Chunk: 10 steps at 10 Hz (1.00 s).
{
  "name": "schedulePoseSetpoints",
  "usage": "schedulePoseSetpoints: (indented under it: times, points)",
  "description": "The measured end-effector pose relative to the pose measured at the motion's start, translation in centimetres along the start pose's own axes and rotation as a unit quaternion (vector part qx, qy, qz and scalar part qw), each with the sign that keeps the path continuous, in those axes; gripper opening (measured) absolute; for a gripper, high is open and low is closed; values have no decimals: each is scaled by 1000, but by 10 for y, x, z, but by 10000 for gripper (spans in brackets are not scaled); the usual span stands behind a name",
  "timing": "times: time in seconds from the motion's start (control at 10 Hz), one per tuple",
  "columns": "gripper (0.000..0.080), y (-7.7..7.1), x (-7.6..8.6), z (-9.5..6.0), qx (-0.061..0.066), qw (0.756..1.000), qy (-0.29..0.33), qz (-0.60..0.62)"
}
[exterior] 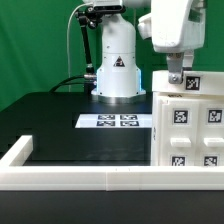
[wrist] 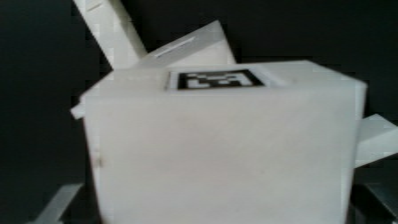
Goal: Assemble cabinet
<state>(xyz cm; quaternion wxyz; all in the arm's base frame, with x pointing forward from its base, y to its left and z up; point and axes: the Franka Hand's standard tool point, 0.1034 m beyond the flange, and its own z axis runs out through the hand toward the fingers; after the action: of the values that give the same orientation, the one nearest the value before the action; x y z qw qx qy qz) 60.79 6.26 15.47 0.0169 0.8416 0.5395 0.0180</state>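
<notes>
The white cabinet (exterior: 188,125) stands on the black table (exterior: 60,120) at the exterior view's right, square marker tags (exterior: 181,115) on its faces, against the white rail (exterior: 80,178). The gripper (exterior: 176,78) sits atop it; its finger state cannot be told. The marker board (exterior: 115,122) lies nearby.
</notes>
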Motion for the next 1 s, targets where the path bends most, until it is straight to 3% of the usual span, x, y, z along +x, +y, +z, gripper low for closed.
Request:
schedulePoseSetpoints:
  times: [0.4,0.8,1.0]
  points:
    - [562,0,0,0,0,1000,-1,12]
    - [564,0,0,0,0,990,-1,141]
    - [564,-5,2,0,-1,966,3,257]
